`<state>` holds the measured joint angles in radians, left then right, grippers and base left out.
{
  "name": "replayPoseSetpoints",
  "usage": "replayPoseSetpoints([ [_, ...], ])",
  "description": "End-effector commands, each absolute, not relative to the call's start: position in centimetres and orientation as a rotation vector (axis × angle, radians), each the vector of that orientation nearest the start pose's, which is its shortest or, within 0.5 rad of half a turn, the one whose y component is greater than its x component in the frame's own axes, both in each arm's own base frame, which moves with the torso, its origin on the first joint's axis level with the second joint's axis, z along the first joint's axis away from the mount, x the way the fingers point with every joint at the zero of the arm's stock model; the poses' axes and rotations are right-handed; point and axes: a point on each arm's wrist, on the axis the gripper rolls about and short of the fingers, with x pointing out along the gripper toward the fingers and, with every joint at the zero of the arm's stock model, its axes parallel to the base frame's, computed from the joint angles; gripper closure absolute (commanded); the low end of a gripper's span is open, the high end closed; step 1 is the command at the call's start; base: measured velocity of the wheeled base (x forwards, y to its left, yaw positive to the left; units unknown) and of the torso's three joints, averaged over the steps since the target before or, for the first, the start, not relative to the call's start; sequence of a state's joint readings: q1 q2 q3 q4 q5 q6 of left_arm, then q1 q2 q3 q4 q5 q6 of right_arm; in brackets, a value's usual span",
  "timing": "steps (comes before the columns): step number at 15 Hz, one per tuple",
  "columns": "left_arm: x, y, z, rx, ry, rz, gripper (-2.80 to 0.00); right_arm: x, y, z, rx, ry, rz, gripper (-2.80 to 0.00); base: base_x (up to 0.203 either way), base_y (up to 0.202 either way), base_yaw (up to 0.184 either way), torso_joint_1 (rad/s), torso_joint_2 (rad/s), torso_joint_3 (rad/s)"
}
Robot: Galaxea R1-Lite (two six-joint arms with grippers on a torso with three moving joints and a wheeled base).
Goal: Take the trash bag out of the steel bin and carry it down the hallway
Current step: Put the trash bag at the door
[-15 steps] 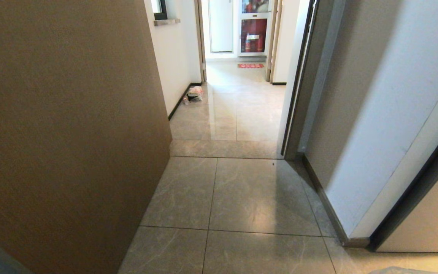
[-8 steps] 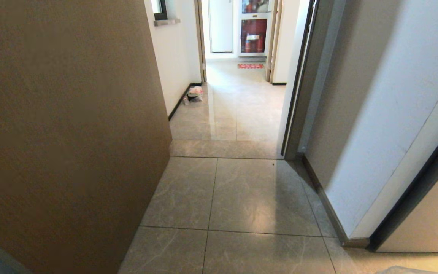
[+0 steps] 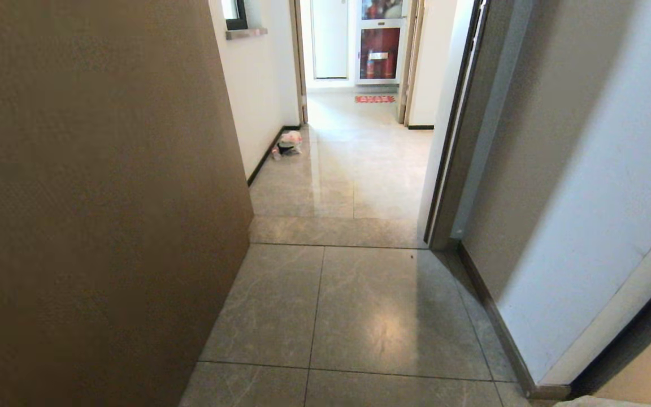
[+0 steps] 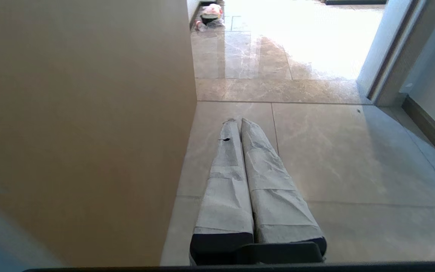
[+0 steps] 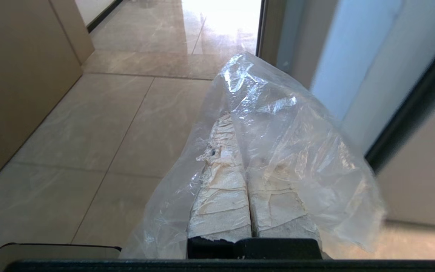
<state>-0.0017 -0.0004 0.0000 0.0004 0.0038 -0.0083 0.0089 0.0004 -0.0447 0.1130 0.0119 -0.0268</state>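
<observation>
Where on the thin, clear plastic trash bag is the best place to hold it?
At its gathered top film, from above, as the right tool does now: the thin, clear plastic trash bag is limp and crinkly, so only bunched film gives a firm pinch.

The left gripper (image 4: 239,121) has two long, tapering fingers (image 4: 223,189) wrapped in pale grey-white tape, creased and wrinkled, with a small dark tear in the wrap of one finger (toward 11 o'clock from the finger's middle). Black bases show where the wrap ends, joined to a flat black bar. The right gripper (image 5: 229,118) is built alike: its fingers (image 5: 221,196) wear whiter, rougher, frayed tape, with one dark hole and a black mount at 6 o'clock.
</observation>
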Motion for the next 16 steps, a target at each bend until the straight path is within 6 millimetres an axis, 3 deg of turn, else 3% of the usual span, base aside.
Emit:
replayPoseSetpoints([
  [1, -2.27, 0.01, 7.51, -0.008, 0.002, 0.003, 0.0, -2.65, 0.0, 7.61, -0.027, 0.07, 0.022, 0.0, 0.191, 0.0, 0.002, -0.001, 0.0, 0.005],
  [16, -2.27, 0.01, 7.51, -0.011, 0.002, 0.003, 0.0, -2.65, 0.0, 7.61, -0.027, 0.07, 0.022, 0.0, 0.192, 0.0, 0.001, 0.001, 0.0, 0.003],
])
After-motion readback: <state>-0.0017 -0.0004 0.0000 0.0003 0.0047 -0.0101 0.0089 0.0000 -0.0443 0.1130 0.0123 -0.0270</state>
